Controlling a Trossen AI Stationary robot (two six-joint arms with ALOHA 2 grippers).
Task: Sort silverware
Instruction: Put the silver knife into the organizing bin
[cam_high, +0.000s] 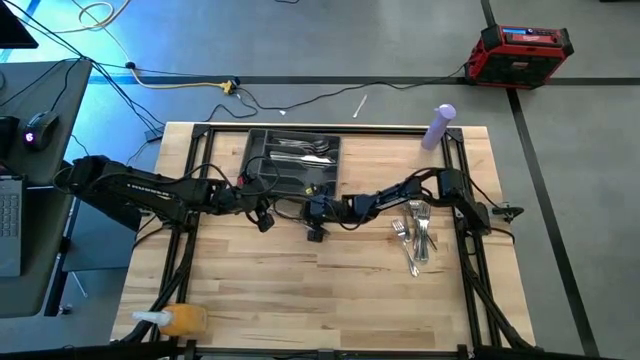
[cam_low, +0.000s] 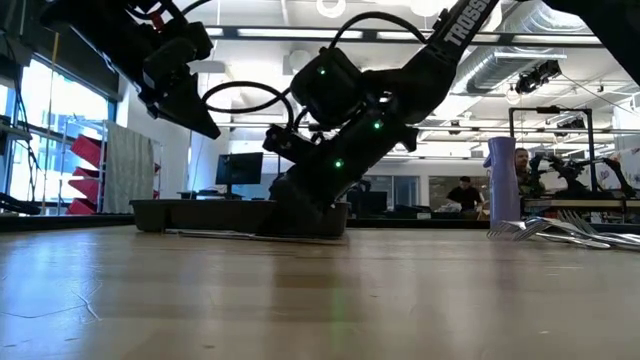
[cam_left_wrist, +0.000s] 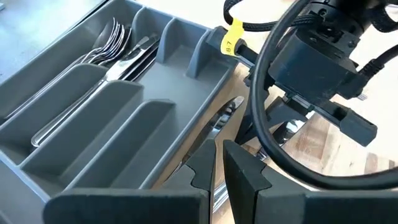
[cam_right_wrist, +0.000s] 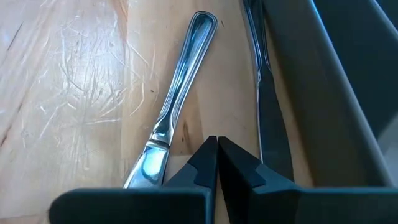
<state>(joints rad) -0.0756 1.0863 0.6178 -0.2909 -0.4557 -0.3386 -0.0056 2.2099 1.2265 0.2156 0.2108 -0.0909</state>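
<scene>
A dark grey compartmented tray (cam_high: 262, 150) sits at the table's far middle, with some silverware (cam_left_wrist: 118, 43) lying in its far compartments. More silverware is heaped on the table at the right (cam_high: 415, 235). Two knives lie on the wood along the tray's near wall: one bright (cam_right_wrist: 180, 93), one in shadow against the wall (cam_right_wrist: 267, 118). My right gripper (cam_right_wrist: 217, 142) is shut and slants down, its tips between these two knives. My left gripper (cam_left_wrist: 217, 158) is shut and hangs in the air near the tray's near left corner, holding nothing. My right gripper has nothing between its shut fingers. Its tips (cam_right_wrist: 208, 152) are low over the table between the two knives. I cannot tell whether they touch the wood or either knife.
A purple bottle (cam_high: 438, 126) stands at the far right of the table. An orange spray bottle (cam_high: 175, 320) lies at the near left corner. The two arms' cables crowd the strip in front of the tray. Bare wood stretches along the near half of the table (cam_high: 320, 290).
</scene>
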